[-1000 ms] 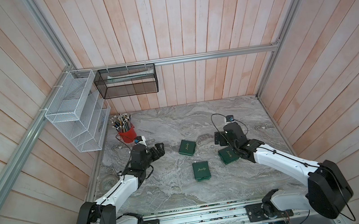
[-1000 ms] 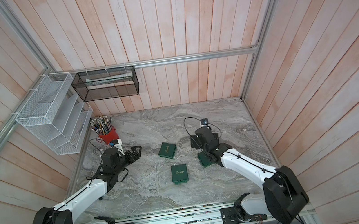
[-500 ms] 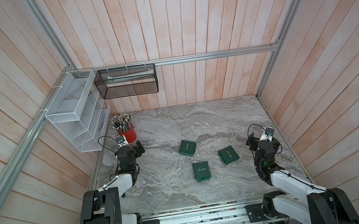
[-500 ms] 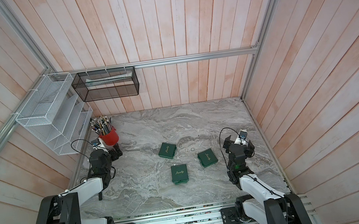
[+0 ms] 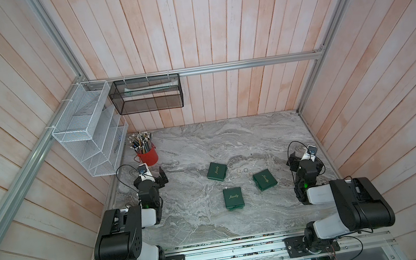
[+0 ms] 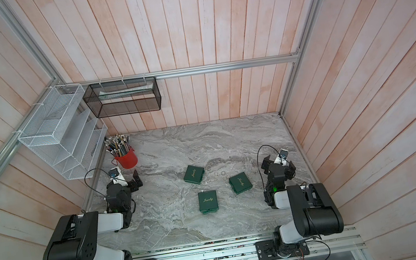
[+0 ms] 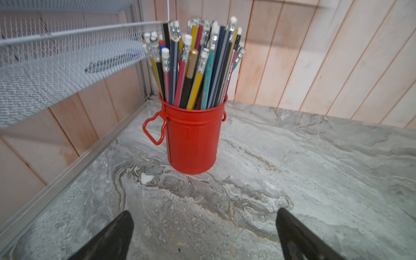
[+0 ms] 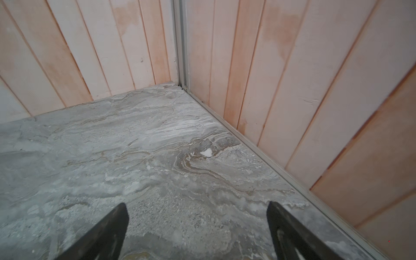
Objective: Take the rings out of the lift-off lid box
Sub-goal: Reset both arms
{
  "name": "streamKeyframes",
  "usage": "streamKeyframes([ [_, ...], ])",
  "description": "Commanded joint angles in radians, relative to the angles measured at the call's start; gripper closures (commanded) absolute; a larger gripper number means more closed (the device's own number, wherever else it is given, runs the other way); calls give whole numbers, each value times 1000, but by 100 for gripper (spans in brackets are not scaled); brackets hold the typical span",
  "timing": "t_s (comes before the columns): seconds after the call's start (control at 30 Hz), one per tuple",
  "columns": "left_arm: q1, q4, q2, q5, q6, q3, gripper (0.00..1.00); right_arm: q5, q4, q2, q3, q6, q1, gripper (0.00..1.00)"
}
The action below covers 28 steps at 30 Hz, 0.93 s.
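**Rings loose mid-table, both claws spread**

Rings point(image 5: 245, 170) lie on the marble table point(image 5: 203, 142) near its middle, between the far green box point(image 5: 216, 172) and the right green box point(image 5: 264, 179). A third green box point(image 5: 233, 198) sits nearer the front edge. Only the top views show these. The left gripper point(image 7: 203, 216), jaws spread and empty, faces a red pencil cup point(image 7: 191, 139) at the far left corner, beside a white mesh rack point(image 7: 56, 67). The right gripper point(image 8: 197, 209), equally spread, faces the far right corner.

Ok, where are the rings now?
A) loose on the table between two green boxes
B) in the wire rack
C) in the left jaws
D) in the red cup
A: the rings lie on the table between the far green box and the rightmost green box.
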State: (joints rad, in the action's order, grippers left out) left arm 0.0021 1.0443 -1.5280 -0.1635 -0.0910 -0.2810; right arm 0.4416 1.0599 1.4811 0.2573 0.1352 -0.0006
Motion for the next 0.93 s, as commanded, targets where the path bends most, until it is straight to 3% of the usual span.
streamKeyframes([
  [0.0, 6, 75, -6, 25, 30, 5, 0, -161, 50, -14, 17, -65, 7, 2],
  [0.1, 6, 83, -10, 21, 32, 5, 0, -216, 396, 106, -85, -116, 17, 2],
  [0.17, 4, 89, -11, 19, 34, 6, 0, -143, 140, 36, -22, -61, 17, 2],
  [0.3, -2, 83, -12, 11, 37, 4, 0, -141, 261, 64, -54, -55, 8, 2],
  [0.43, -2, 83, -11, 12, 37, 3, 0, -150, 169, 36, -30, -57, 8, 2],
  [0.9, -8, 80, -13, 1, 44, 1, 0, -149, 178, 39, -32, -58, 8, 2],
])
